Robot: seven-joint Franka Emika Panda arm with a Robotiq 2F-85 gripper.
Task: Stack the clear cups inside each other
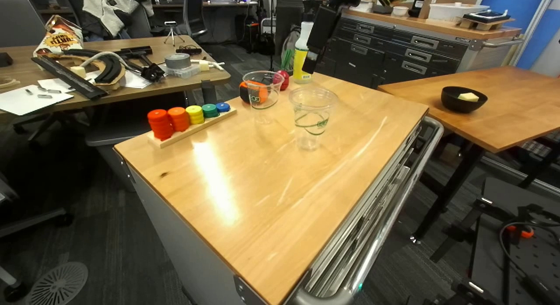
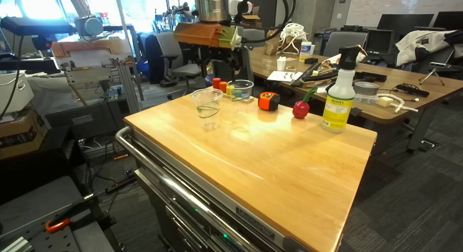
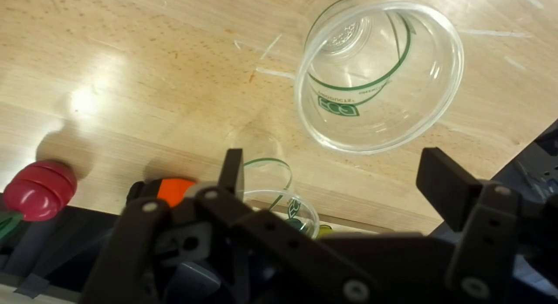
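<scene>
**Thin rims and clear walls are your main hazard**

Your pincer (image 3: 333, 169) hangs above the tabletop (image 2: 275, 172), spread wide and gripping nothing. In the wrist view the rail-side cup (image 3: 380, 75), the one nearer the metal rail (image 2: 170, 180), lies at one o'clock from it; the block-side cup (image 3: 271, 177) lies at almost nine. Both stand upright and apart, so no nesting is done. In an exterior view the block-side cup sits at ten o'clock from its partner, near the color stacker (image 1: 195, 116).

My guess is that you will take the rail-side cup first. Come down off-center and one side of the pincer could strike the rim and tip the cup over. Squeeze too hard and the thin-looking wall may buckle, so the cup jams instead of sliding in. Clear plastic over glossy, glaring wood makes edges easy to misread; you could land one cup on the other's rim and topple both. Swing wide and you might clip the tape measure (image 3: 175, 191), at nine o'clock from the block-side cup in the wrist view. On release, a cup clinging to the pincer could pull the stack askew.
</scene>
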